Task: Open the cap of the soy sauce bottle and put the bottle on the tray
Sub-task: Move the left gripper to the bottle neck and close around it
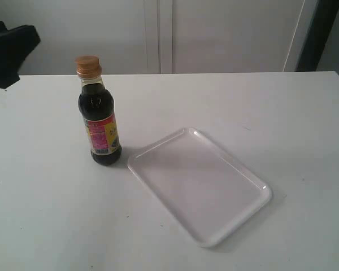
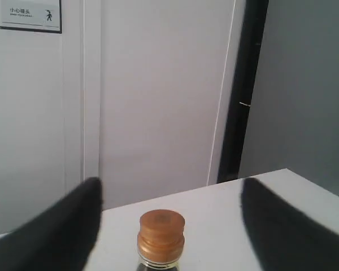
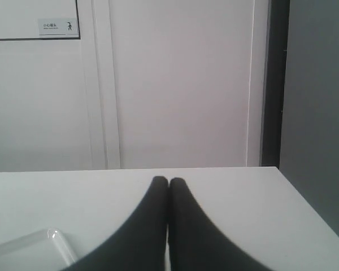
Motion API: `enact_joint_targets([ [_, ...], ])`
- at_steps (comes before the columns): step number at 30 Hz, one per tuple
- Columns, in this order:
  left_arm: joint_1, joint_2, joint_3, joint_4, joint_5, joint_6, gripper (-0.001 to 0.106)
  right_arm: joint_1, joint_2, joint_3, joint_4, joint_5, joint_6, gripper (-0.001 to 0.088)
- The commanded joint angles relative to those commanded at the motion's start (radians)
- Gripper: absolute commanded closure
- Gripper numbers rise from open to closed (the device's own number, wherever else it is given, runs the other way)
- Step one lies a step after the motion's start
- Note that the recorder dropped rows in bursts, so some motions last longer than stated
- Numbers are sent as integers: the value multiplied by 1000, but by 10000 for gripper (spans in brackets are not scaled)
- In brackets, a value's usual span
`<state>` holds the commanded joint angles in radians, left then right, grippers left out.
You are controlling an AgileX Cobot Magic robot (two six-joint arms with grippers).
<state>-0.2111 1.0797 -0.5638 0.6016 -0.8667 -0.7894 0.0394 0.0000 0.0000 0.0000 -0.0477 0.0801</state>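
The soy sauce bottle stands upright on the white table, left of the tray; they are close together but apart. Its golden-orange cap is down, closed. In the left wrist view my left gripper is open, and the cap shows between and beyond its two dark fingers, touching neither. My right gripper is shut with nothing in it, well above the table. A corner of the tray lies beside it. Nothing lies in the tray.
A black part of the left arm shows at the exterior view's far left. The white table runs back to a pale wall with panel seams. A dark vertical post stands at the back right.
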Motion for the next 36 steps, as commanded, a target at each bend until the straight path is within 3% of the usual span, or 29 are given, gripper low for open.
enact_joint_targets([
  [1, 0, 22, -5, -7, 0, 0, -2, 0, 0, 0, 0, 0, 5, 868],
  [4, 0, 80, -20, 34, -17, -12, 3, 0, 0, 0, 0, 0, 12, 868],
  [9, 0, 163, -23, 56, -156, -23, 3, 0, 0, 0, 0, 0, 14, 868],
  [14, 0, 238, -56, 121, -161, -23, 3, 0, 0, 0, 0, 0, 14, 868],
  [24, 0, 407, -161, 117, -176, 7, 3, 0, 0, 0, 0, 0, 14, 868],
  [36, 0, 560, -227, 150, -286, 26, 3, 0, 0, 0, 0, 18, 11, 868],
])
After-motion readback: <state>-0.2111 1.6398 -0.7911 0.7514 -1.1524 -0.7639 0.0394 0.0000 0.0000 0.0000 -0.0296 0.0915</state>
